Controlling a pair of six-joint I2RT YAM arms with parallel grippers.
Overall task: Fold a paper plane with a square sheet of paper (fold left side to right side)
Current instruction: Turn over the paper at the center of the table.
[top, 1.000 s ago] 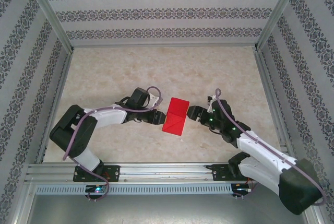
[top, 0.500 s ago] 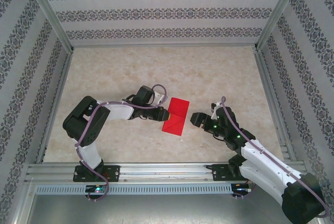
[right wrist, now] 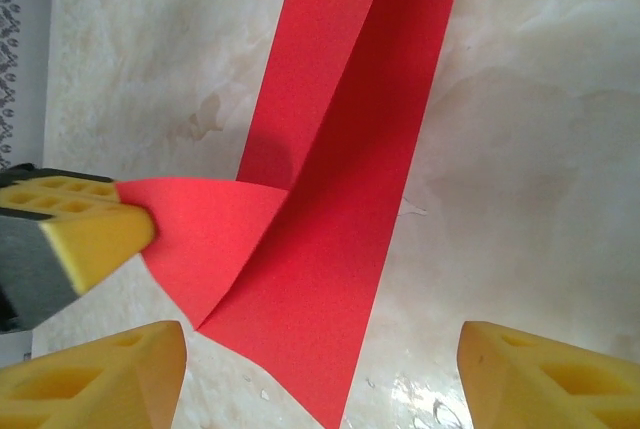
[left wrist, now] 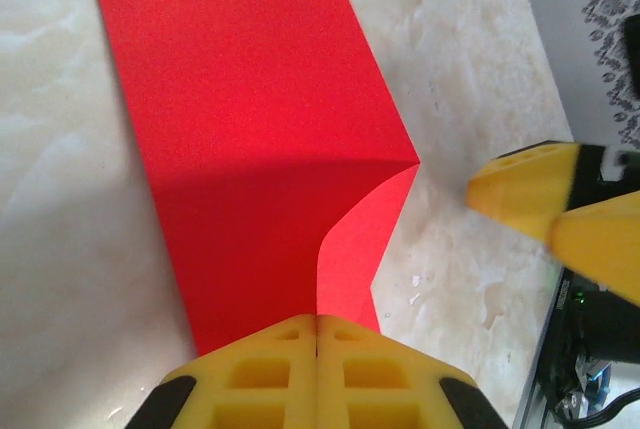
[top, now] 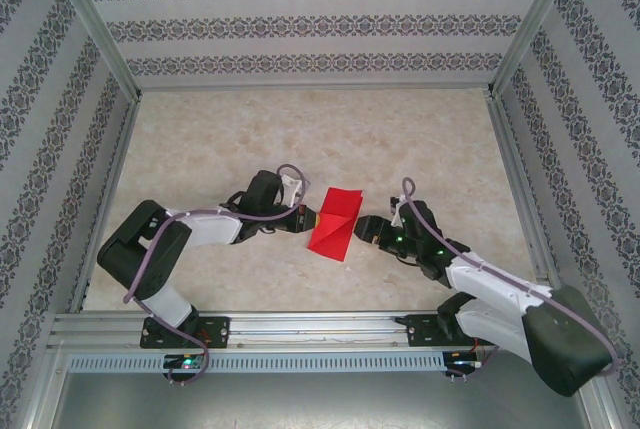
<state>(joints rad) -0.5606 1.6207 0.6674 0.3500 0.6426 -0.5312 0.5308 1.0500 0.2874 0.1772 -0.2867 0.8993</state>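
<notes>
Patterned walls (top: 300, 24) are boxing in a marbled bench (top: 220, 139). The square sheet of paper (top: 334, 223) is lying mid-frame in the top view, between the two arms. It is doubled into a narrow, plain red strip, its long axis running from upper right to lower left. The left end effector (top: 314, 219) is touching the strip's left edge, jaws clamped on a corner flap that is curling up off it. The right end effector (top: 366, 229) is sitting just beside the right edge, jaws spread, gripping nothing. You are probably letting go of that flap next.
</notes>
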